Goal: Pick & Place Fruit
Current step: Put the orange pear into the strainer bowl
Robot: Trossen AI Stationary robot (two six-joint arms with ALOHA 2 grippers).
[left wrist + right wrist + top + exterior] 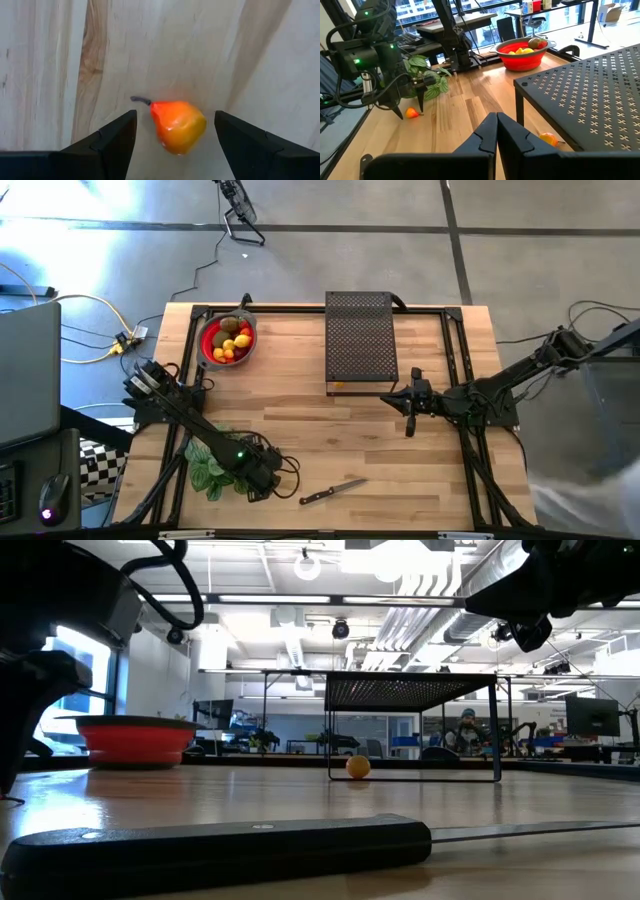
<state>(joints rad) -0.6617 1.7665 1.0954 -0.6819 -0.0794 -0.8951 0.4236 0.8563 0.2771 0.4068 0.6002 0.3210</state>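
Observation:
A small orange-red fruit with a dark stem point(177, 126) lies on the bare wood near the table's front left. My left gripper point(175, 117) points down over it, open, with one finger on each side and a gap to both; the right wrist view shows the same gripper point(410, 112) and fruit point(412, 114). Another small orange fruit point(358, 766) lies on the table under the black mesh rack point(360, 335). The red bowl point(212, 356) at the far left holds several fruits. My right gripper point(410, 428) is shut with nothing in it, and hovers right of centre.
A black-handled knife point(332, 492) lies near the front edge, right of my left gripper. A green leafy plant point(212, 468) lies just left of that gripper. The mesh rack stands at the far centre. Bare wood lies between the bowl, the rack and the knife.

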